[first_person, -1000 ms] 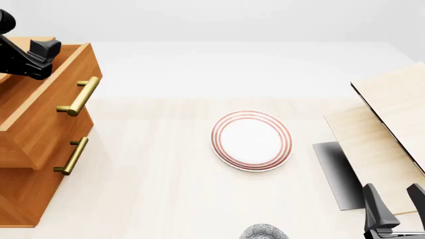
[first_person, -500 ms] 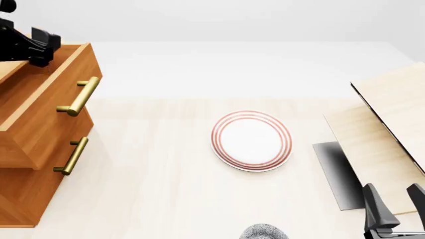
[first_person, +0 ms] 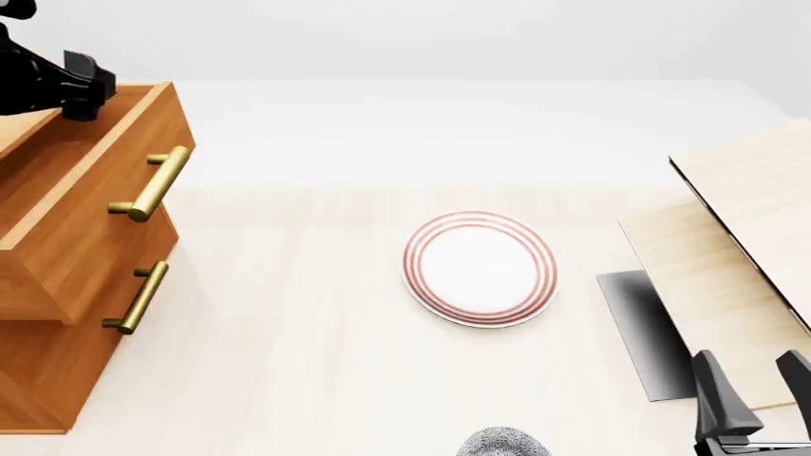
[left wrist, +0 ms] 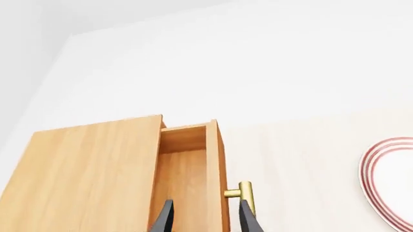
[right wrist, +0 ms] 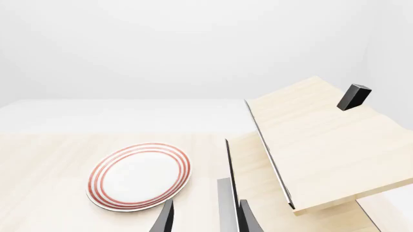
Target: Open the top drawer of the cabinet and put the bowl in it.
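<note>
Lifted a little higher and farther toward the far-left corner since a second ago: left gripper [first_person: 79, 87], now clear above the back of the top drawer [first_person: 89, 180], fingers [left wrist: 165, 218] narrowly parted and holding nothing. Pulled out already, top drawer standing proud of the cabinet [first_person: 51, 370], its open tray bare in the left wrist view [left wrist: 184, 183]. Long axis of its brass handle [first_person: 150, 183] running along the drawer front, from near-left to far-right in the front view; front face turned toward the table's middle. Same slant on the lower handle [first_person: 137, 296]. No writing, brand or label readable anywhere. Bowl [first_person: 504, 443] unmoved, cut by the near edge of the front view, speckled rim only, just nearer than the red-ringed plate [first_person: 480, 268] and apart from it. Right gripper [first_person: 750, 394] unchanged at the near right, fingers [right wrist: 162, 218] a moderate gap apart, empty, beside the pale wooden boards [first_person: 747, 247]. Small black block [right wrist: 353, 96] on the upper board.
</note>
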You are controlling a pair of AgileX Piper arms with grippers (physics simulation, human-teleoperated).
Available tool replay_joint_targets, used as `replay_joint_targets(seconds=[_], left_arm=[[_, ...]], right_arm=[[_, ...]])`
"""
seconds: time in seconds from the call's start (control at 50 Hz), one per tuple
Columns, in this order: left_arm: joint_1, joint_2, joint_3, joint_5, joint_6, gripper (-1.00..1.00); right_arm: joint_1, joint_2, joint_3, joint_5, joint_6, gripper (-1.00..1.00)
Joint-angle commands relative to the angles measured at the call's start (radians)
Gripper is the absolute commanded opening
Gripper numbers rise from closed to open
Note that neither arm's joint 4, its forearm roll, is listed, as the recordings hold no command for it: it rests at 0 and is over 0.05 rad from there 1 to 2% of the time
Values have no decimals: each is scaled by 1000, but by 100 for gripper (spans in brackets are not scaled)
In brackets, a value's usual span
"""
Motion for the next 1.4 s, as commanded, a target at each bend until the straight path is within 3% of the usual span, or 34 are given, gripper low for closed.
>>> replay_joint_targets(seconds=[0.02, 0.5, 0.9, 1.4], left_arm=[[27, 20, -10, 17, -24, 100], [17, 51, -27, 22, -93, 100], [20, 67, 12, -5, -144, 100], [31, 91, 27, 18, -121, 100]], right_arm=[[0, -2, 1, 0, 0, 100], [0, -2, 1, 0, 0, 100], [0, -2, 1, 0, 0, 100], [0, -2, 1, 0, 0, 100]])
